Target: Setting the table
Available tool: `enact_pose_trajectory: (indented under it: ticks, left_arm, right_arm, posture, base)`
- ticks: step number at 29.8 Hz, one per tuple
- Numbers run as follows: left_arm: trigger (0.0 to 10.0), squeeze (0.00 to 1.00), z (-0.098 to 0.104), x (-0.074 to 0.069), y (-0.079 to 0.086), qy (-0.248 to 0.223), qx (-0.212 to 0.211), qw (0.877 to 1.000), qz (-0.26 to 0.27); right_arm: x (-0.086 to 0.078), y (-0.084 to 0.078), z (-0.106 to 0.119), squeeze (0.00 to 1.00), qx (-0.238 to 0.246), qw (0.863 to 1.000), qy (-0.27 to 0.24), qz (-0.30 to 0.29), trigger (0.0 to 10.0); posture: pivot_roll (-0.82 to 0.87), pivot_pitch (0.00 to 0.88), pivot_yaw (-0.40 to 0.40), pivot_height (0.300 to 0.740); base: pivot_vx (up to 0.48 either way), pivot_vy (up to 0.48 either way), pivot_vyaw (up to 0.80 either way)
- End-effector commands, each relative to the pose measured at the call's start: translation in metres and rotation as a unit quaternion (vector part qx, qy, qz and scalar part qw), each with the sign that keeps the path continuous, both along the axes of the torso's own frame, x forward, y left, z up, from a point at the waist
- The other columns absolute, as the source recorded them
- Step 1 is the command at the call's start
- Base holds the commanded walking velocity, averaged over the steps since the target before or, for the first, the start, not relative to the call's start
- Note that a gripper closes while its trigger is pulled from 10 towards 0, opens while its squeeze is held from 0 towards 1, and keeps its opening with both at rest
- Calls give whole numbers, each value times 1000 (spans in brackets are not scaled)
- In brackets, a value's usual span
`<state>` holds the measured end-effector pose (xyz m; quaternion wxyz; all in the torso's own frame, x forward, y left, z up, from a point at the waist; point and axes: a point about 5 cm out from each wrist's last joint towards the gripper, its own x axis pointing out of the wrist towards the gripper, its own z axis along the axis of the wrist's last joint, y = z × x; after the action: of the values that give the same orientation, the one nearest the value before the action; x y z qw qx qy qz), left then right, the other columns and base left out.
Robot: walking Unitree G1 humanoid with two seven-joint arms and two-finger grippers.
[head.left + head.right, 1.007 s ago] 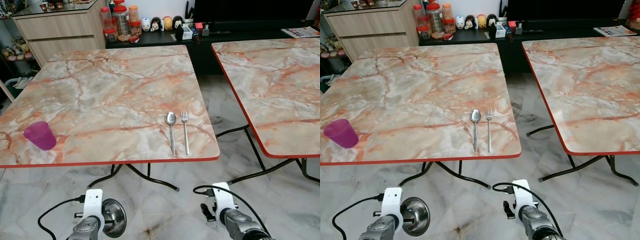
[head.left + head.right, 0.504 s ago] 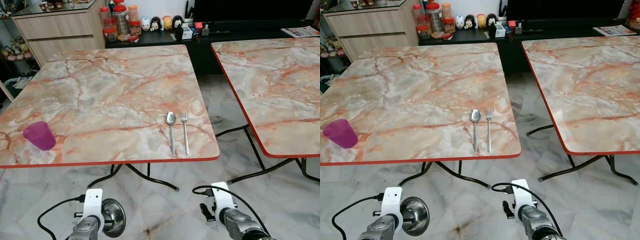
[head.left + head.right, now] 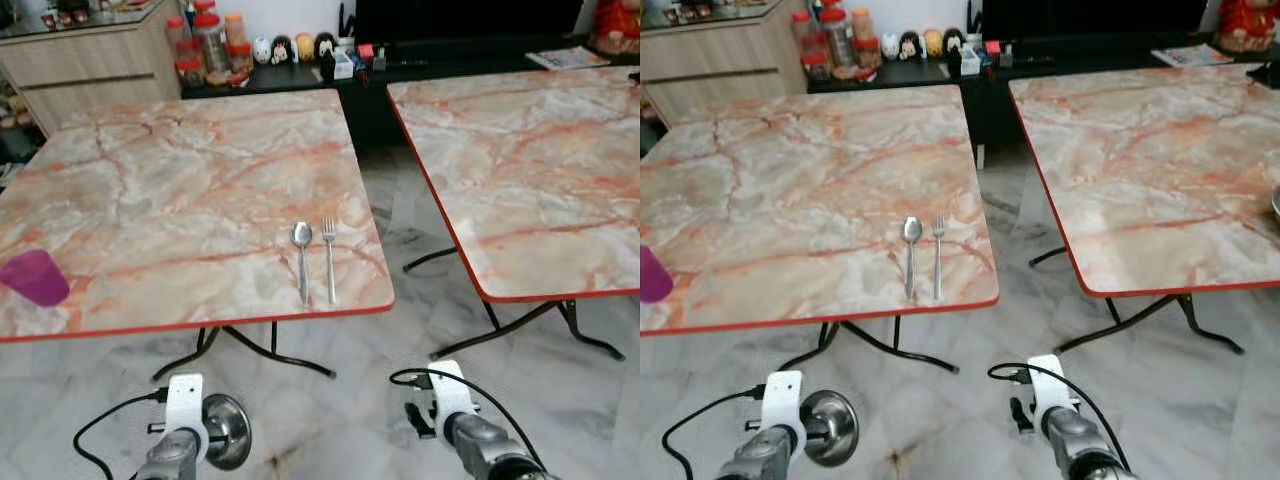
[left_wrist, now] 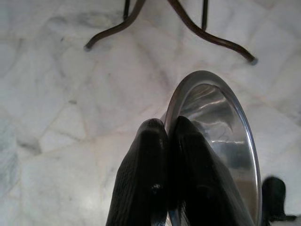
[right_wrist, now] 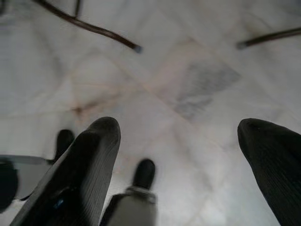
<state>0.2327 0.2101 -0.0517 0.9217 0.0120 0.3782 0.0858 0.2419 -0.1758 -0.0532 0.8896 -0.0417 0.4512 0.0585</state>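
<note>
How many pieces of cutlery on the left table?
2: a spoon and a fork, lying side by side near the table's front right corner, spoon to the left of the fork.

Both silver metal arms are showing white wrist camera housings, looping black cables, and long ribbed black fingers (image 5: 80,174).
</note>
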Motion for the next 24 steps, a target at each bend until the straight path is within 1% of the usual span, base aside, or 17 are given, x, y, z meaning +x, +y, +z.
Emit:
enact_pose_trajectory:
  ticks: [1, 5, 11, 13, 18, 24]
  left_arm:
    - [10000, 0, -3, -4, -1, 10, -4, 1000, 6]
    - [10000, 0, -4, -4, -2, 12, -4, 1000, 2]
    - [10000, 0, -4, -4, -2, 13, -4, 1000, 1]
    - [10000, 0, -4, -5, -2, 13, -4, 1000, 0]
    - [10000, 0, -4, -5, -2, 15, -3, 1000, -2]
    - [10000, 0, -4, -5, -2, 16, -3, 1000, -1]
  right_arm:
    - [0, -4, 0, 0, -6, 1000, -1, -3, 10000]
    - [-1, -5, 0, 0, -4, 1000, 1, -8, 10000]
    - [-1, -5, 0, 0, -7, 1000, 3, 0, 10000]
    - [-1, -5, 0, 0, -11, 1000, 0, 4, 10000]
    - [-1, -5, 0, 0, -14, 1000, 0, 5, 10000]
    - [-2, -5, -1, 0, -12, 1000, 3, 5, 10000]
  posture:
    - [-64, 38, 60, 740]
    - [-71, 29, 61, 740]
    - [-69, 26, 60, 740]
    - [-74, 13, 65, 740]
    - [-78, 7, 68, 740]
    - [-78, 7, 68, 740]
  base:
    - [0, -300, 0]
    - [0, -303, 0]
    - [0, -301, 0]
    - [0, -296, 0]
    - [0, -286, 614]
    - [0, -284, 0]
